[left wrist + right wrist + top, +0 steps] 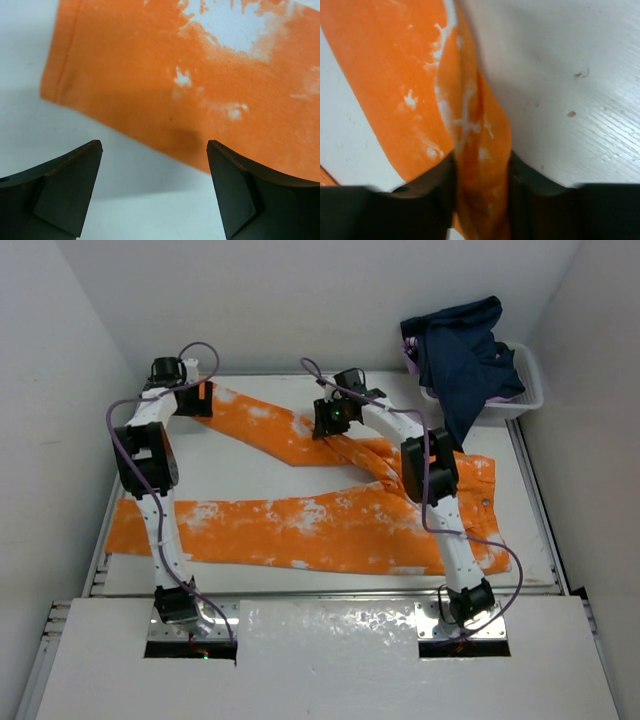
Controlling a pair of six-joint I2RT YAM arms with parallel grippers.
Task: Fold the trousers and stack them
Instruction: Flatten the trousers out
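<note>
The trousers [300, 525] are soft, matt, finely ribbed cloth. The table [580, 75] is matt white with faint grain. The far-right basket [515, 405] is white plastic.

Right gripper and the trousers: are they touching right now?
Touching. The right wrist view shows a ridge of the trousers squeezed between the right gripper fingers, cloth against both.

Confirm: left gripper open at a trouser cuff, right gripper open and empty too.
Not the right gripper: the right wrist view shows it pinching a raised fold of the trousers. The left gripper is indeed open at a cuff.
</note>
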